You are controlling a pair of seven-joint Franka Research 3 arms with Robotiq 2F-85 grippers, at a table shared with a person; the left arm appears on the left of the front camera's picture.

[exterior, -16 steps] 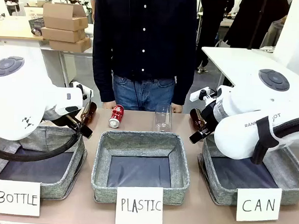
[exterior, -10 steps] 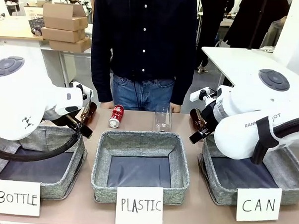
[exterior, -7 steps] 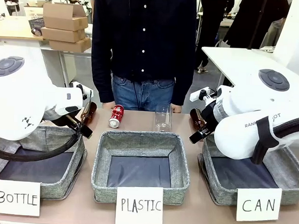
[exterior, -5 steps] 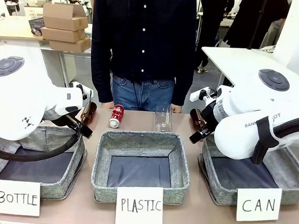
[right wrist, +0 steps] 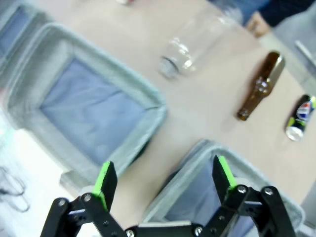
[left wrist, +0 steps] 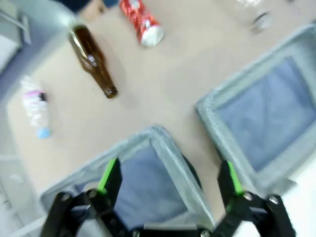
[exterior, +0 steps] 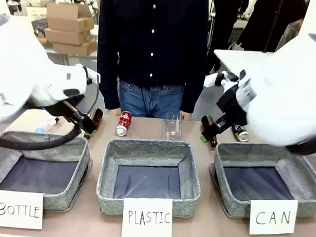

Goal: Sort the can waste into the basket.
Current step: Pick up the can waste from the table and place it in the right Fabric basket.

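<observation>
Right wrist view: we are hovering the right claw (right wrist: 164, 177), open and empty, over the CAN basket (right wrist: 202, 145) rim; the dark can (right wrist: 299, 118) is lying just beyond it, so we are planning a crosswise grip.

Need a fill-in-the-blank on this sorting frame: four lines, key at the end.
1. The red can lies beyond the basket whose card reads ____.
2. The CAN basket holds ____ cans.
3. The left gripper and the right gripper both stand ____.
4. The dark can lies beside a brown glass ____.
Missing words: PLASTIC; zero; open; bottle.
</observation>
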